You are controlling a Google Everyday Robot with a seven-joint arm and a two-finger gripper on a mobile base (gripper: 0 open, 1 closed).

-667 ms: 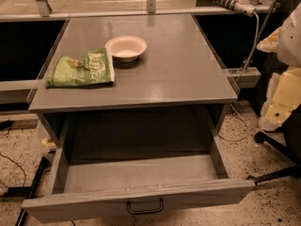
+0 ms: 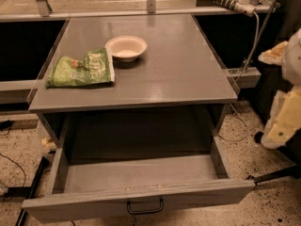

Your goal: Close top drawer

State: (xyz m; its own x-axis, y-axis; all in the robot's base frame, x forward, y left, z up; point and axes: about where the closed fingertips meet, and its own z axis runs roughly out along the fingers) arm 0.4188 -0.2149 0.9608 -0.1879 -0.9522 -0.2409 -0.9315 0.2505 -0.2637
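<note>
A: One drawer stands pulled fully out, the top drawer (image 2: 136, 175), beneath the grey table (image 2: 178, 74), its handle (image 2: 145, 207) at the near edge.
B: And on top?
A: White bowl (image 2: 126, 47) just beside a green snack bag (image 2: 82, 68).
B: The gripper (image 2: 276, 132)?
A: At the right edge, well apart from the drawer; it is fully open.
</note>
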